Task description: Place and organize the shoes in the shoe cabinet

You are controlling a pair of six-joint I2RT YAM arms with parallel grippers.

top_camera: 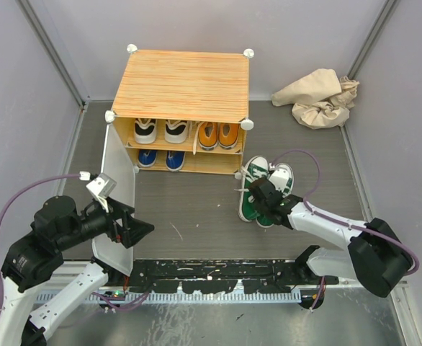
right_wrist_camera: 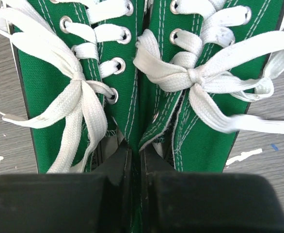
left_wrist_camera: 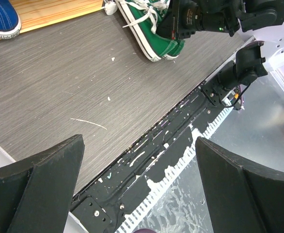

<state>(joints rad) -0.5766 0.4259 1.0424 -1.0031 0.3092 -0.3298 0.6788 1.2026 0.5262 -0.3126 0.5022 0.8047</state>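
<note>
**Green pair pinched by its inner edges: the grip may be too thin**

The right gripper (right_wrist_camera: 136,158) is closed on the green shoes (top_camera: 249,205). Its jaws are pressed almost together, and between them is only the canvas of the two inner edges, one from each shoe. The pair lies on the table just beside the front right corner of the cabinet (top_camera: 182,83), with the toes pointing to the cabinet. The left gripper (left_wrist_camera: 138,145) hangs with its jaws spread wide and holds nothing, near the open white door (top_camera: 117,166).

The only free place seems to be on the lower shelf (top_camera: 211,160), to the right of the blue shoes (top_camera: 160,158).

What could go wrong, in my judgement:

- The hold is on soft cloth only. When the pair is lifted, one shoe may slide out, or both may hang down and swing.
- The long loose laces (right_wrist_camera: 79,97) could catch on the shelf edge or on a corner knob (top_camera: 247,125).
- The lower opening is low, so a tilted shoe or the gripper itself could strike the upper shelf and push the orange shoes (top_camera: 218,135).
</note>
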